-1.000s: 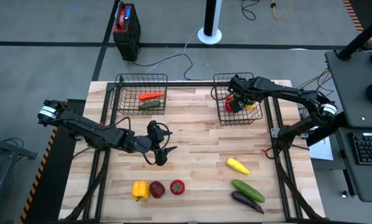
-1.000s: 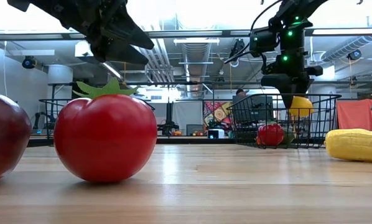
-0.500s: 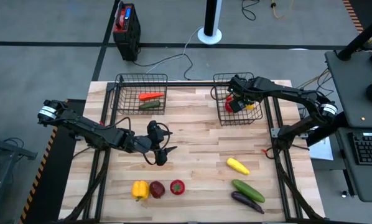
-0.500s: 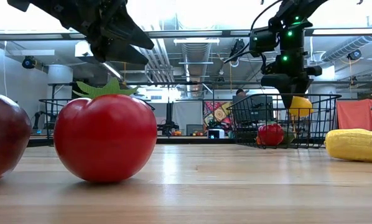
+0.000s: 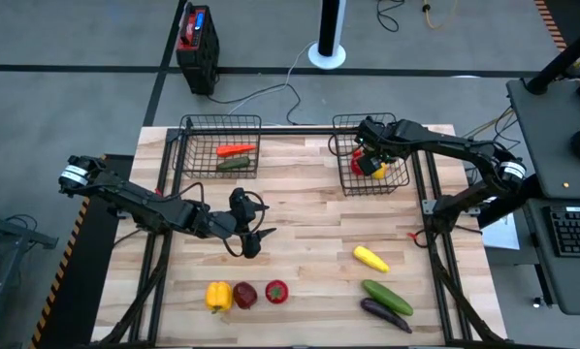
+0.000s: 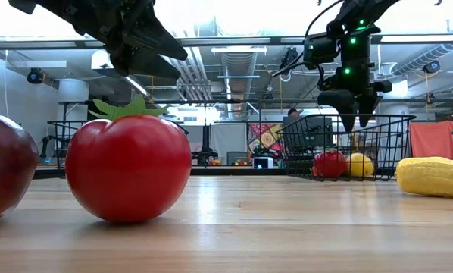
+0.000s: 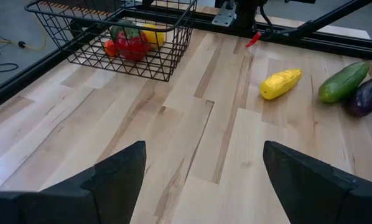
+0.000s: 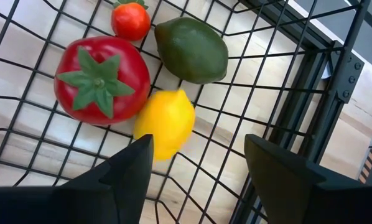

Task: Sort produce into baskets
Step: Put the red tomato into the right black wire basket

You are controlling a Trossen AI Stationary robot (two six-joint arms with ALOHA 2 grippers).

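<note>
The lemon (image 8: 166, 122) lies free on the basket (image 8: 279, 93) floor just under the right hand (image 8: 195, 165), whose fingers stand apart and hold nothing. Beside it sit a big tomato (image 8: 100, 79), a small tomato (image 8: 130, 19) and a green fruit (image 8: 192, 48). These pieces look light, hard and smooth, so I'd pinch each across its middle; round ones may roll.

The far basket (image 5: 188, 145) holds a carrot (image 5: 235, 149) and a cucumber (image 5: 234, 163). The left hand (image 5: 252, 242) hangs wide and empty over the bench (image 5: 309, 208), with the pepper (image 5: 218, 295), an apple (image 5: 244, 295) and a tomato (image 5: 276, 290) near below it.
</note>
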